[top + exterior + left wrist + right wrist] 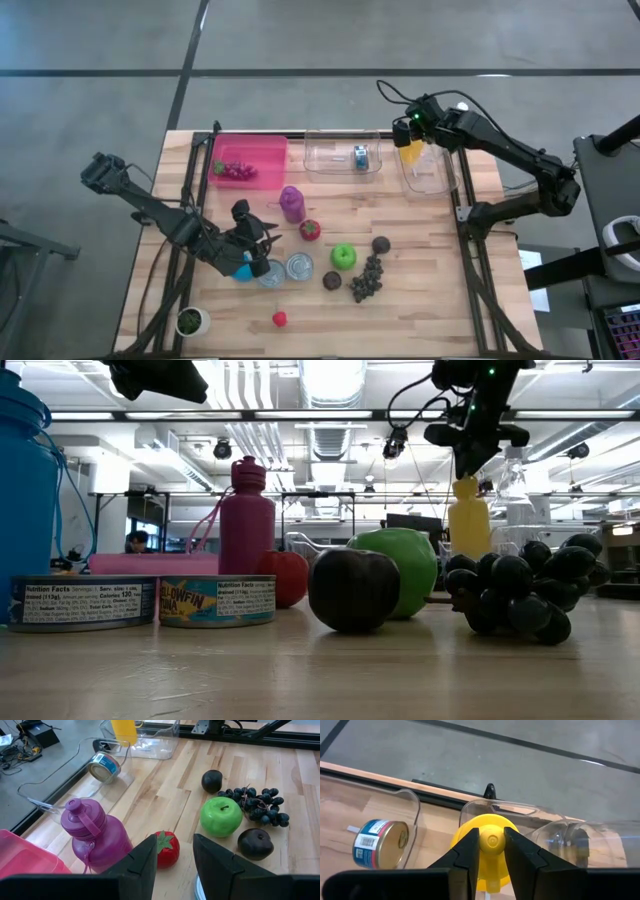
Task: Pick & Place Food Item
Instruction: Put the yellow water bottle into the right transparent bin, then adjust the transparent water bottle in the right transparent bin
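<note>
A yellow bottle [409, 152] [469, 520] hangs upright under my right gripper [408, 133] [491, 851], which is shut on its cap, over the far-left corner of the right clear bin [436, 178]. In the low view the dark grapes [520, 590] hide the bottle's base. My left gripper [258, 240] [175, 857] is open and touches nothing. It hovers near the table's left side over the tuna cans [285, 268], facing the red tomato [166, 849] and the purple bottle [95, 837]. My right gripper pinches the yellow bottle's round cap [491, 840] at its top, one finger [467, 851] on each side. The fingers come from above, pointing down. The bottle hangs upright below them [469, 525]; whether its base touches the bin cannot be told.
A middle clear bin [342, 160] holds a tuna can [360, 156]. The pink bin [248, 160] holds grapes. Two dark plums [381, 244] [332, 280], a blue bottle [243, 268], a small red fruit [280, 318] and a white cup [191, 321] also stand on the wooden table.
</note>
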You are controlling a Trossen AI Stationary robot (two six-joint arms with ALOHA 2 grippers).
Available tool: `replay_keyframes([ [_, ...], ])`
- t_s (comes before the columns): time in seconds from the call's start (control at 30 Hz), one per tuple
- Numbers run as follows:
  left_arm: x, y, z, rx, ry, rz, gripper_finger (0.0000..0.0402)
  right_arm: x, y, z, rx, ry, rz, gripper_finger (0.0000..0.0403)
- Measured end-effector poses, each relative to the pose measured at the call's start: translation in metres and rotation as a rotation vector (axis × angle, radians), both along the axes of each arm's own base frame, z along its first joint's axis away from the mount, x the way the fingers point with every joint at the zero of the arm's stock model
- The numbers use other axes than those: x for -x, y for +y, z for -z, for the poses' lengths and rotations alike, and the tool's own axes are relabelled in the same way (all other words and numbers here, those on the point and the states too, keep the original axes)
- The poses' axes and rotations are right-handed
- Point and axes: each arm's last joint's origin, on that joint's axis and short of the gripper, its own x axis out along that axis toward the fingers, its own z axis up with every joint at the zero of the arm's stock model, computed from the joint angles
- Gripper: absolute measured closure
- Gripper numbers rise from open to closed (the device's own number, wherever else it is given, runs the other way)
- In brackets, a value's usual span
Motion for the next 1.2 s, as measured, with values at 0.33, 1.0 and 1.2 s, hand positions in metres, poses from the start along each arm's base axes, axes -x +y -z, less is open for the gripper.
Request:
replay_keyframes([
  [0.33, 0.000, 0.000, 0.000, -0.001, 0.001, 0.001, 0.0270, -0.002, -0.002, 0.010, -0.006, -0.007, 0.015, 0.0323],
  [1.0, 0.000, 0.000, 0.000, -0.001, 0.000, 0.000, 0.0273, -0.003, -0.004, 0.013, -0.009, -0.005, 0.017, 0.0283],
  [1.2, 0.000, 0.000, 0.000, -0.001, 0.000, 0.000, 0.0272, -0.003, -0.004, 0.014, -0.011, -0.005, 0.018, 0.0257],
])
